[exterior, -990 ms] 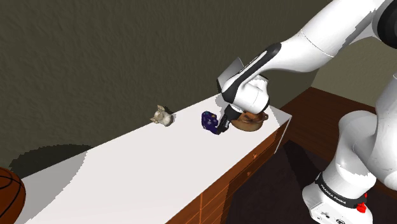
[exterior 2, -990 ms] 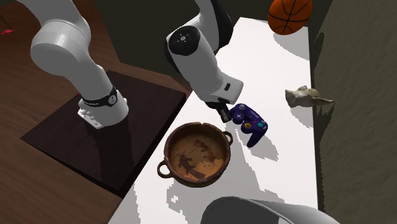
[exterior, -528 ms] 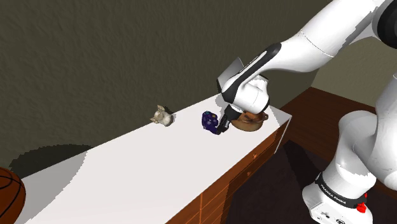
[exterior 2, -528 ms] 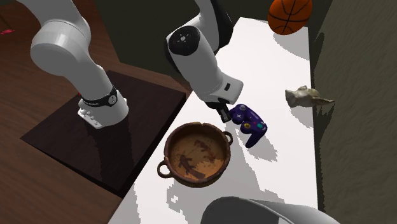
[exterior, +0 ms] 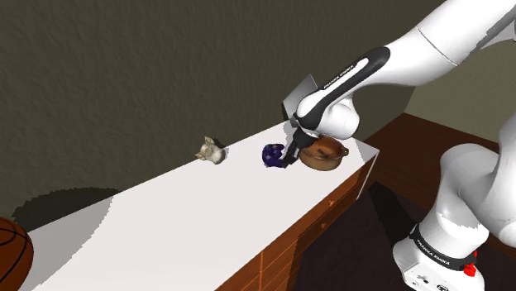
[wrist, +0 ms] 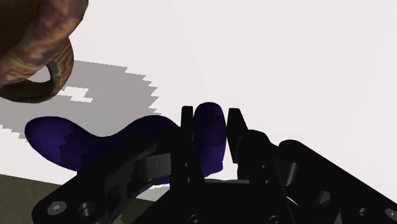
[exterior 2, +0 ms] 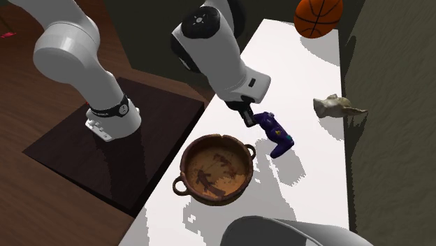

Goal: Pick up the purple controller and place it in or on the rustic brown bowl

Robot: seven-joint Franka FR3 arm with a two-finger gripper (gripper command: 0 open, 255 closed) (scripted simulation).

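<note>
The purple controller point(exterior 2: 277, 136) hangs tilted a little above the white tabletop, with my gripper point(exterior 2: 249, 119) shut on one of its grips. In the wrist view the black fingers point(wrist: 186, 137) clasp a purple prong of the controller point(wrist: 210, 133) between them, and its other grip reaches toward the bowl's handle point(wrist: 54, 70). The rustic brown bowl point(exterior 2: 216, 168) with two loop handles stands on the table just beside the lifted controller. In the shoulder view the controller point(exterior: 271, 155) sits at the gripper point(exterior: 287, 159), with the bowl point(exterior: 324, 154) partly behind the arm.
A small beige figurine point(exterior 2: 337, 105) lies near the wall. A basketball point(exterior 2: 318, 16) rests at the table's far end. A grey rounded object point(exterior 2: 293, 234) fills the second exterior view's lower edge. The tabletop point(exterior 2: 307, 189) ends in wooden drawers point(exterior: 306, 236).
The arm has risen, lifting the controller off the table; it now hangs tilted from the fingers, with its shadow apart below it. The bowl has not moved.
</note>
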